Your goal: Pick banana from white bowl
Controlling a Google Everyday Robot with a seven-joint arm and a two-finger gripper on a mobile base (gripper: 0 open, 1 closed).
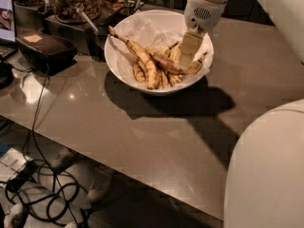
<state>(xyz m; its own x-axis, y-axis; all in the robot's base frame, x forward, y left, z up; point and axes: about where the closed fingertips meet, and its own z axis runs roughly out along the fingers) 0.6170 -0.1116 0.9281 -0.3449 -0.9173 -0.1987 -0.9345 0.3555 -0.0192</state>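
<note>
1. Here is the grey-brown smooth tabletop. The large round deep white bowl sits toward its far side, about midway across, throwing a dark shadow to the near right.
2. A crinkled white paper liner shows along the bowl's far inner wall.
3. In the bowl is a heap of overripe fruit. The plump, gently curved, dull yellow banana mottled brown lies across the right half on top of slimmer ones, its right end up by the right rim.
4. Just left of it, a longer brown-streaked banana with a thin stem runs from the far-left rim down to the near side of the bowl.
5. Now the gripper, tan at its tip below a white wrist housing, reaches down from the far right into the bowl's right half. Its tip is right at the plump banana; whether it touches or hangs just above, I cannot tell.
6. Whether the jaws are apart or closed, I cannot tell.
7. Left of the bowl rests a black rectangular tray with a tan label. Beyond it at the far left stands a clear glass jar of brown snacks.
8. At the near right a big white rounded robot body fills the corner. Under the table at the near left, a tangle of black cables lies on the floor.
</note>
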